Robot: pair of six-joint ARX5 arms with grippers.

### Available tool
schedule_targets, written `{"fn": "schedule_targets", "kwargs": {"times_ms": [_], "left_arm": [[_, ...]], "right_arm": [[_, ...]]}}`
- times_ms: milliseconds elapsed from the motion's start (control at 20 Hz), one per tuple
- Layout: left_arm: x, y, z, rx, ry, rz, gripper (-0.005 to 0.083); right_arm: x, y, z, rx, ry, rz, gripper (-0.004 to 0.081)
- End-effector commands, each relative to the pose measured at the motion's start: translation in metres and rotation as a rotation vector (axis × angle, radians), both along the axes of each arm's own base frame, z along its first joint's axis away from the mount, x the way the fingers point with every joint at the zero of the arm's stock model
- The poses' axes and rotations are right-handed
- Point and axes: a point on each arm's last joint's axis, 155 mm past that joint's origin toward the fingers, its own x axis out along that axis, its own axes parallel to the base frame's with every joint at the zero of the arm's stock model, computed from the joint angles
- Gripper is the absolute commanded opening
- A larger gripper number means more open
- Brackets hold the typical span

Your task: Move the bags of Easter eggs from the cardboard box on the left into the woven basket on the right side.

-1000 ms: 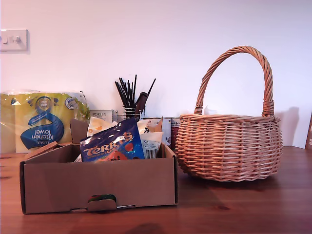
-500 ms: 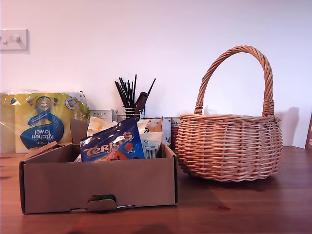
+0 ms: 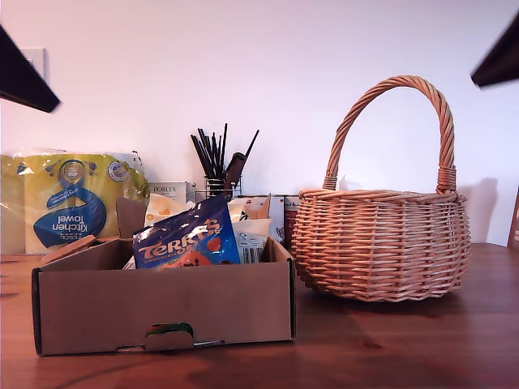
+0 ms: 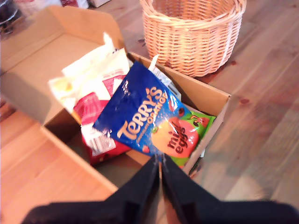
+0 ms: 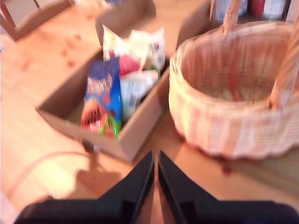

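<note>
On the desk [image 3: 405, 348], the box [image 3: 162, 312] stood at the exterior view's left with the basket [image 3: 381, 243] just beside it at that view's right. Bags lay inside the box: a blue Terry's bag [image 4: 149, 116] on top, a red bag [image 4: 96, 119] and a cream bag [image 4: 93, 74] under and behind it. My first gripper [image 4: 160, 170] hung above the box's front wall, its fingers [image 4: 180, 186] pressed together with only a slit between them, their tips just short of the blue bag's lower edge and holding nothing. My second gripper [image 5: 155, 161] hovered over bare desk between box and basket, fingers [image 5: 140, 179] likewise closed and empty, well apart from the bags.
</note>
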Motion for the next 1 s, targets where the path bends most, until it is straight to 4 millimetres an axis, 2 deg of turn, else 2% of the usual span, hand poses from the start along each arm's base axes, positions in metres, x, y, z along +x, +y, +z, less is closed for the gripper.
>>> {"fn": "schedule_targets", "kwargs": {"times_ms": [0, 100, 150, 200, 300, 350, 450, 650, 950], "left_arm": [[0.007, -0.008, 0.007, -0.019, -0.027, -0.030, -0.0024], [0.021, -0.015, 0.008, -0.024, -0.054, -0.043, -0.0023], [0.026, -0.019, 0.007, -0.023, -0.064, -0.058, 0.0006], [0.029, -0.024, 0.006, -0.023, -0.068, -0.081, 0.0128], [0.041, -0.028, 0.002, -0.008, -0.086, -0.092, 0.0472], [0.047, -0.031, -0.002, 0.007, -0.095, -0.104, 0.0556], [0.058, -0.035, -0.008, 0.067, -0.146, -0.154, 0.0555], [0.085, -0.041, -0.024, 0.122, -0.112, -0.178, 0.0556], [0.121, -0.048, -0.057, 0.227, 0.020, -0.231, 0.0556]], "right_arm": [[0.001, 0.003, 0.018, 0.023, -0.048, 0.009, -0.0013], [0.001, 0.002, 0.018, 0.022, -0.049, 0.006, -0.0013], [0.002, 0.002, 0.019, 0.023, -0.052, 0.006, -0.0013], [0.002, 0.002, 0.019, 0.023, -0.052, 0.006, -0.0013], [0.002, 0.003, 0.018, 0.021, -0.047, 0.006, -0.0013], [0.002, 0.003, 0.017, 0.020, -0.047, 0.005, -0.0013], [0.002, 0.003, 0.017, 0.020, -0.046, 0.006, -0.0013], [0.003, 0.002, 0.017, 0.018, -0.048, 0.005, -0.0013], [0.005, 0.004, 0.011, 0.002, -0.026, 0.007, -0.0013]]}}
